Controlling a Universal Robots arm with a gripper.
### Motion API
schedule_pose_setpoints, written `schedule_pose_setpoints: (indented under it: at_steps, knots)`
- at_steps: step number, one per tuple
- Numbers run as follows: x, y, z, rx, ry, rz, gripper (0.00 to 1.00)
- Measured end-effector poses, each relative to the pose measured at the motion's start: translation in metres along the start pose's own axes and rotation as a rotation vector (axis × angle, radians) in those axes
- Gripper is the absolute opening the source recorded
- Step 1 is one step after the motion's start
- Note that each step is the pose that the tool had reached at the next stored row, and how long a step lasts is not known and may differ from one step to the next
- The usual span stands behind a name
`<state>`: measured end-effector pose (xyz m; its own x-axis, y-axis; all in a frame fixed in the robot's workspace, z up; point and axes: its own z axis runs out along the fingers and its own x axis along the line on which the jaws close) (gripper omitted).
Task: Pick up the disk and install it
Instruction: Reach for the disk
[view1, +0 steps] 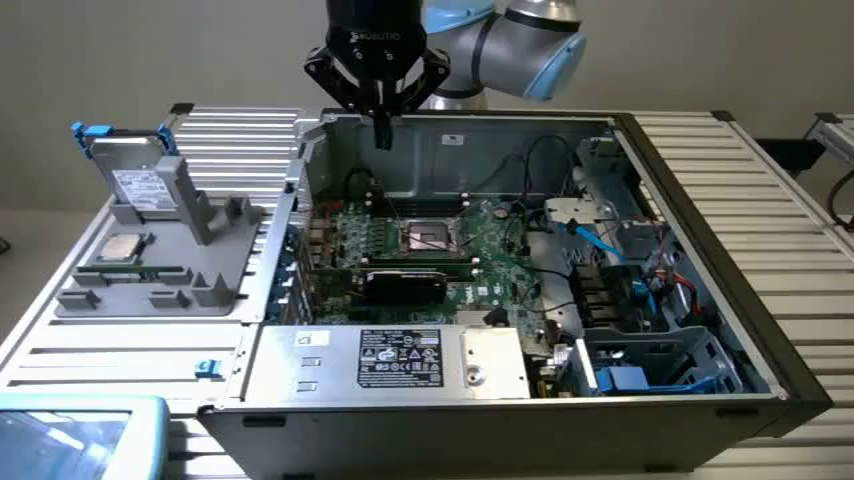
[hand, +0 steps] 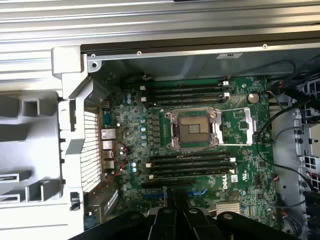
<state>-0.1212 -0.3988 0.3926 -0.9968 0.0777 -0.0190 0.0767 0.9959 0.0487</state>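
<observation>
Disk (view1: 134, 178), a flat rectangular silver-grey metal hard drive with a white printed label and blue plastic side rails: one only, untouched, parked outside the computer on the exterior view's left, about midway back.

Nearest, along the front of the open black computer case (view1: 534, 435): one large silver metal box with a black-and-white label (view1: 387, 360), lying flat. Beside it, toward the exterior view's right, one grey drive cage with blue plastic parts (view1: 654, 355), open on top, probably to take a drive from above.

Further back, on the case floor: one green motherboard (view1: 441, 262) (hand: 135, 150), lying flat with everything reachable from above. At its centre, one square metal processor socket (view1: 430, 237) (hand: 194, 129), apparently empty.

Level with that, outside the case on the ridged aluminium table (view1: 761, 170): one grey plastic holder (view1: 134, 298). Keeps one small square silver processor chip (view1: 123, 247) flat in a recess. Behind the chip, grips the disk on edge in a slot, label toward the camera, blue tabs uppermost. Likely stood upright to leave the upper end free for a grasp from above.

Farthest: one black gripper (view1: 383, 135) (hand: 176, 196) on one grey-and-blue robot arm (view1: 527, 40), hanging above the case's rear wall, pointing down at the motherboard, well apart from the disk. Jaws pressed together, pinching nothing.
</observation>
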Motion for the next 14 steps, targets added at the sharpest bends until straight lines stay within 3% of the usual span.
schedule_pose_setpoints:
  at_steps: [14]
  knots:
    - [0.0011, -0.0001, -0.0001, 0.0001, 0.0, 0.0, 0.11]
